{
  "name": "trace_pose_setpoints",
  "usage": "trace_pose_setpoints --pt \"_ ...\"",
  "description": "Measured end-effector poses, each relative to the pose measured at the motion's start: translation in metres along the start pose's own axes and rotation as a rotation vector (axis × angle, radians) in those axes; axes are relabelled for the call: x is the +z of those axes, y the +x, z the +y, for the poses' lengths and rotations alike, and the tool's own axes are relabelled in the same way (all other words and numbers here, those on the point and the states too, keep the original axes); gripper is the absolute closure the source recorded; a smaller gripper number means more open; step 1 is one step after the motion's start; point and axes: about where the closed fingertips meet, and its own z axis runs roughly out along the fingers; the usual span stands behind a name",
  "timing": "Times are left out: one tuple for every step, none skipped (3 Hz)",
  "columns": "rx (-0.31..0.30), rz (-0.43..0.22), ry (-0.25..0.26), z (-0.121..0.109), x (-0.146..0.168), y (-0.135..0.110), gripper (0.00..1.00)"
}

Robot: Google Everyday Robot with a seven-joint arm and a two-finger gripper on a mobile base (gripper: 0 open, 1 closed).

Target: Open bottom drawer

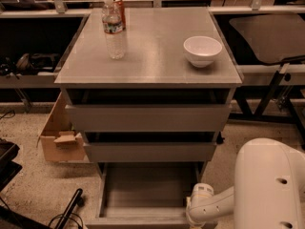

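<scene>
The bottom drawer (143,187), a matte grey, flat-floored rectangular tray, sits pulled out below the cabinet's (147,118) two other plain flat fronts. Its front panel faces the camera, its long edge running left to right. The glossy white gripper (194,213) sits at the drawer's front right corner; its grip cannot be told.

Grey cabinet (152,51) with bottom drawer (143,189) pulled out; gripper (196,216) at its front right corner. Bottle (114,30) and bowl (202,50) on top.
</scene>
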Motion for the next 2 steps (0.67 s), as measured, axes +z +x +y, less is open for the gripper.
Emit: trace_pose_setpoints --pt "0.037 0.031 -0.101 0.042 0.015 0.008 0.16" --pt "0.089 0.088 -0.247 0.103 0.022 0.019 0.4"
